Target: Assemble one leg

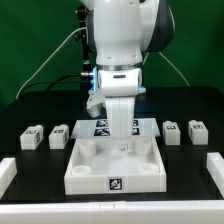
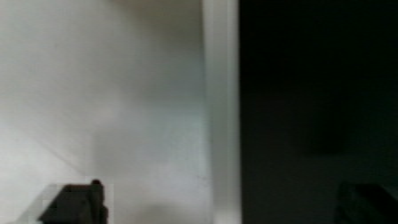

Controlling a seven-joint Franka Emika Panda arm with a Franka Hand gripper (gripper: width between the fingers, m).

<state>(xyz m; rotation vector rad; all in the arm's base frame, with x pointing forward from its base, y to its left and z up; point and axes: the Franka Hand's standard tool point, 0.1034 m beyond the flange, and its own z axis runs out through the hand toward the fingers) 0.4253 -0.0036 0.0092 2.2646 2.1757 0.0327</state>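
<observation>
Four small white legs with square markers lie on the black table, two at the exterior view's left (image 1: 30, 137) (image 1: 59, 134) and two at its right (image 1: 172, 131) (image 1: 197, 130). The large white tray-like part (image 1: 113, 178) stands in front with a marker on its near wall. My gripper (image 1: 121, 137) hangs low over the tray's far edge, far from every leg. In the wrist view the gripper (image 2: 217, 208) is open and empty, with a dark fingertip (image 2: 71, 204) at each side. A blurred white surface (image 2: 107, 100) meets black table between them.
The marker board (image 1: 100, 125) lies just behind the tray, partly hidden by the arm. White blocks sit at the front left (image 1: 6, 172) and front right (image 1: 214, 166) edges. Cables run behind the arm's base.
</observation>
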